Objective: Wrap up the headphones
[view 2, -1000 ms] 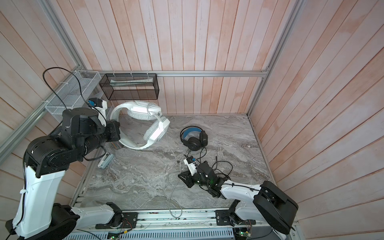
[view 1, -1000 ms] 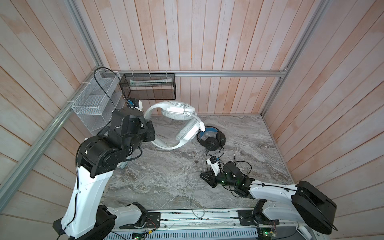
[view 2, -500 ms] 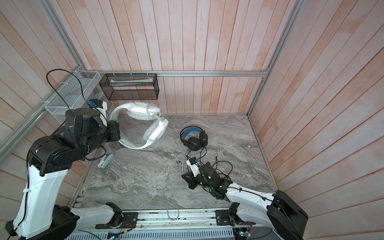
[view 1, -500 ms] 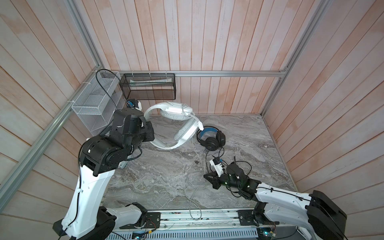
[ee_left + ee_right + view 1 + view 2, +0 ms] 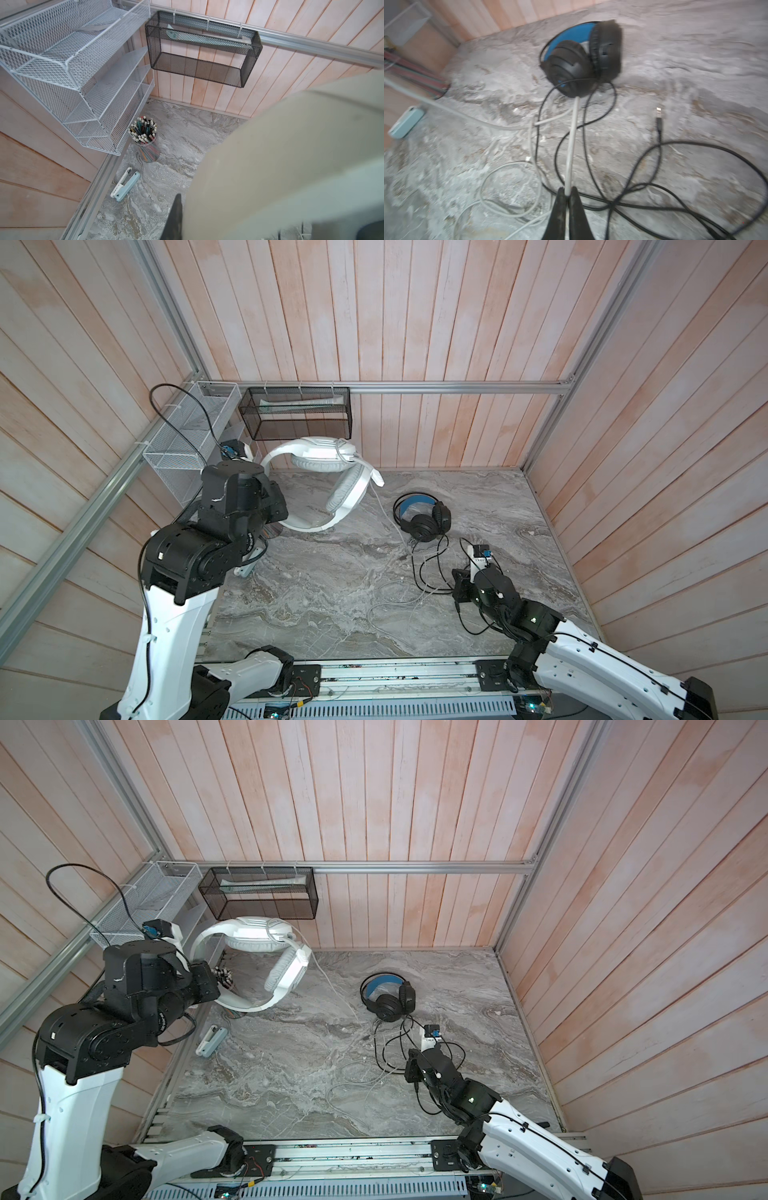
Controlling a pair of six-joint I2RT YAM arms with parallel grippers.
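Right hand [image 5: 566,190] has shifted, pinching the smooth grey-white cable [image 5: 572,135].

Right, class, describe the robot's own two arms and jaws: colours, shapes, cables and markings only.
Both the left arm and the right arm have white shell links joined by black cylindrical joints. Thin black cables run along each; one loops high off the left arm. Small white print marks a left joint, unreadable. The jaws are dark, tapering to narrow tips.
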